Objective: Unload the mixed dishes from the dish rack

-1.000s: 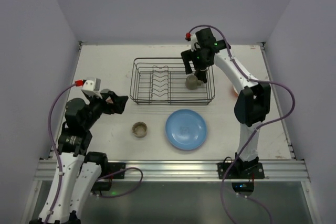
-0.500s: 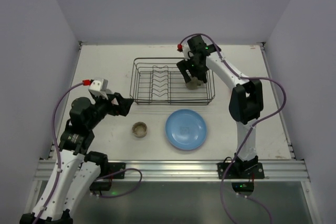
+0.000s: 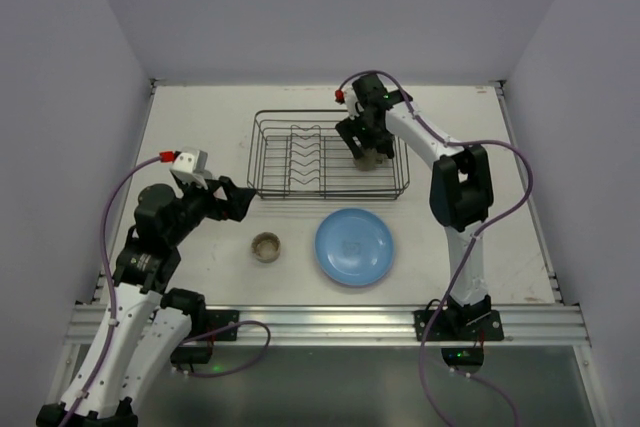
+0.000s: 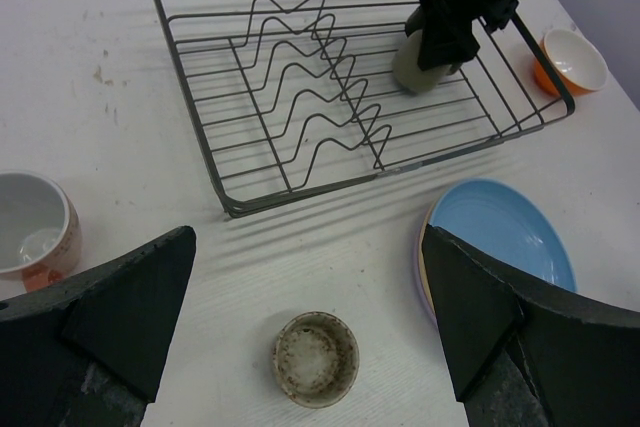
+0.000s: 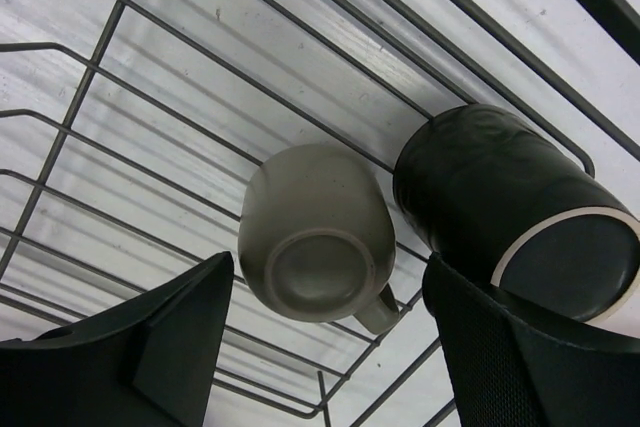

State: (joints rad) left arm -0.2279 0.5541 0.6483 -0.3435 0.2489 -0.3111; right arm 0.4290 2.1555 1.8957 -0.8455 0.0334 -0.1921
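Observation:
The black wire dish rack (image 3: 300,155) stands at mid-table. In the right wrist view an olive-grey cup (image 5: 315,247) sits upside down on the rack wires (image 5: 150,147), next to a dark brown cup (image 5: 510,212) that is also upside down. My right gripper (image 5: 325,347) is open, with its fingers on either side of the olive-grey cup and not touching it. My left gripper (image 4: 310,322) is open and empty above a beige cup (image 4: 316,357) on the table. A blue plate (image 3: 354,246) tops a stack in front of the rack.
An orange bowl (image 4: 572,59) stands right of the rack. A pink cup (image 4: 30,227) stands on the table to the left of the rack. Purple and tan plate edges (image 4: 424,267) show under the blue plate. Walls close the table on three sides.
My right gripper has moved lower over the cups in the rack. My left gripper has shifted a little to the right, towards the beige cup.

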